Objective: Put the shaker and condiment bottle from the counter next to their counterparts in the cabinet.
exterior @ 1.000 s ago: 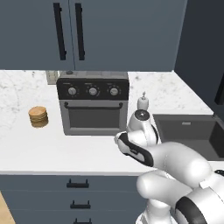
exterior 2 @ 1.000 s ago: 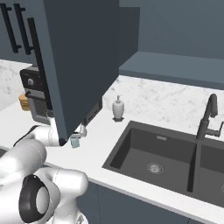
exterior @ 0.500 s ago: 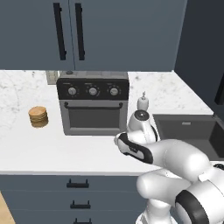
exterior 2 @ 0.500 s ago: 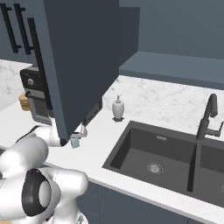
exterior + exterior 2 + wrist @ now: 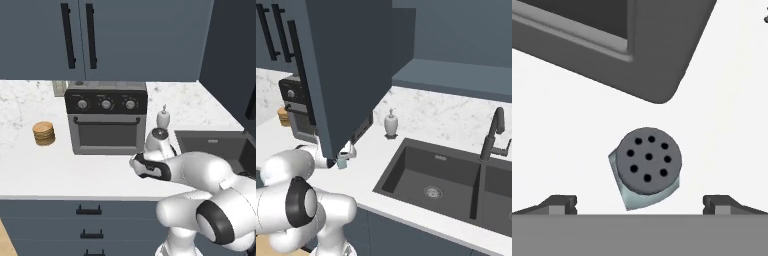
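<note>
From the hand camera I'm looking straight down on the shaker (image 5: 647, 167): its dark grey perforated cap faces me, the pale blue-green body showing beneath at about 7 o'clock. It stands on the counter (image 5: 727, 110), between my two fingertips (image 5: 559, 204), which sit wide apart at 8 and 4 o'clock, touching nothing. The gripper (image 5: 640, 202) is open and empty. At 12 o'clock a rounded corner of the toaster oven (image 5: 637, 45) lies near the shaker, not touching it. In the right base view I see the shaker (image 5: 342, 161) on the white counter (image 5: 371, 160) just below the lower corner of the open cabinet door (image 5: 348, 65), with the soap dispenser (image 5: 391, 123) at its 2 o'clock and the sink (image 5: 431, 175) at 3 o'clock. In the left base view the oven (image 5: 106, 117) stands on the counter (image 5: 45, 165), with a stack of cookies (image 5: 44, 133) at its 9 o'clock.
</note>
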Tool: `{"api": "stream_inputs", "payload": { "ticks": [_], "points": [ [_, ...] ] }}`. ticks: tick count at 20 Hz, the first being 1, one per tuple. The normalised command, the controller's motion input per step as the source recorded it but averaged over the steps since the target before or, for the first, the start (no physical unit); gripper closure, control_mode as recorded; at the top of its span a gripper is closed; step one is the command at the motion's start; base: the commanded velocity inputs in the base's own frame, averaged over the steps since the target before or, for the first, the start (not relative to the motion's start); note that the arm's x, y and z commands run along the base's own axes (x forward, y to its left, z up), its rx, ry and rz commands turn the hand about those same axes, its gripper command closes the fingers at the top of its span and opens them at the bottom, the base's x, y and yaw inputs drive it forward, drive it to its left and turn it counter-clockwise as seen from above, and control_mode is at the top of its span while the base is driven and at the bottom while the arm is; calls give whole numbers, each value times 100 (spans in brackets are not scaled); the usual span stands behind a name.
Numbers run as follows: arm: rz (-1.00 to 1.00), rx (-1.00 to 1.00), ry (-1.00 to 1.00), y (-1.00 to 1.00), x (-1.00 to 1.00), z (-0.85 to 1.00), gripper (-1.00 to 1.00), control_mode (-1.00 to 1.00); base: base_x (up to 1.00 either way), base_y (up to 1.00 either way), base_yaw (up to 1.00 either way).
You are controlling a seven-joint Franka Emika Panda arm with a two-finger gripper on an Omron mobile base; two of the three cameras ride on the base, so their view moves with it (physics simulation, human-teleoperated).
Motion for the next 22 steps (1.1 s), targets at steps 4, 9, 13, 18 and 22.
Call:
{"api": "stream_inputs", "payload": {
  "ticks": [4, 9, 13, 18, 22],
  "points": [
    [0, 0, 0, 0, 21, -26, -100, -100, 0, 0, 0],
    [1, 0, 0, 0, 15, -27, -100, -100, 0, 0, 0],
    [2, -3, 0, 3, 24, -30, 100, -100, 0, 0, 0],
    [0, -2, 0, 4, 29, -20, 100, -100, 0, 0, 0],
    [0, 0, 0, 0, 9, -19, 100, -100, 0, 0, 0]
  ]
}}
